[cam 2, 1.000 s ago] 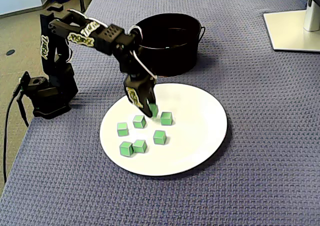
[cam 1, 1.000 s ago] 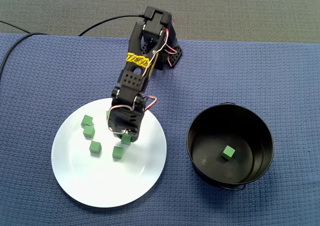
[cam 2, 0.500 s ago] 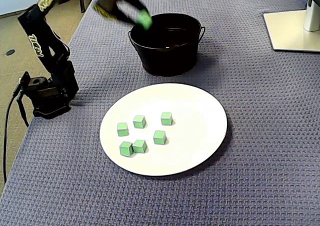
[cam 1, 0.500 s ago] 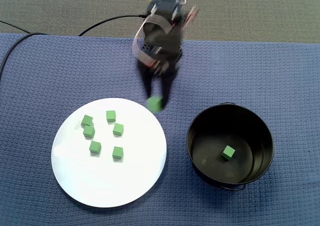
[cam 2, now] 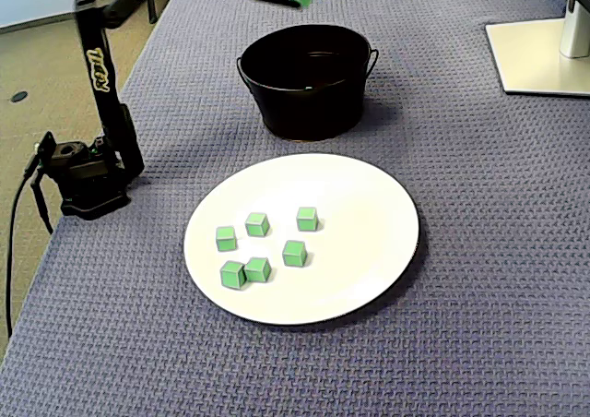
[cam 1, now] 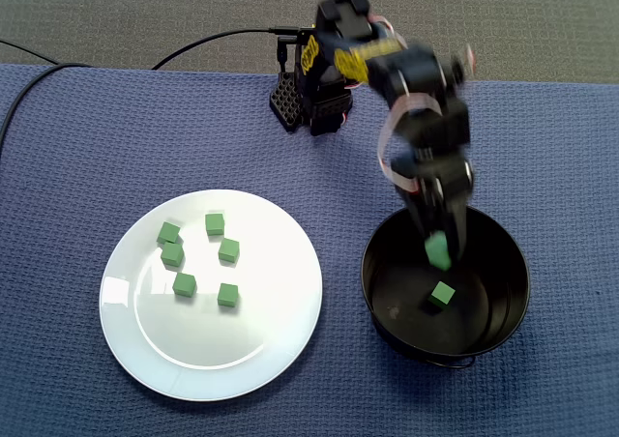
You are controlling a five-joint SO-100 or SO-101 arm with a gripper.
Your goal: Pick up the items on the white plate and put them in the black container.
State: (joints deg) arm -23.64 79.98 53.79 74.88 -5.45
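My pincer [cam 1: 437, 247] hangs over the black pot [cam 1: 372, 273], pinching a green cube [cam 1: 437, 254] between its tips. Motion blur smears both, yet the cube clearly sits above the pot's opening, toward the 12 o'clock rim in the top-down fixed view. A second cube [cam 1: 442, 295] lies on the pot's floor at 6 o'clock from the held one.

To drop it well, I judge I should carry the cube nearer the middle of the opening, dip a little so it cannot bounce out, spread the jaws wide, then lift straight up clear of the rim.

The cube has equal sides and so no long axis. Its faces are too blurred to say how it is turned.

At 9 o'clock from the pot, well apart from it, the white plate [cam 1: 251, 345] holds six cubes [cam 1: 184, 284], all flat and turned at mixed angles. Both rest on the blue-clothed tabletop [cam 1: 77, 147], with the arm's base [cam 1: 311, 108] at 12 o'clock.
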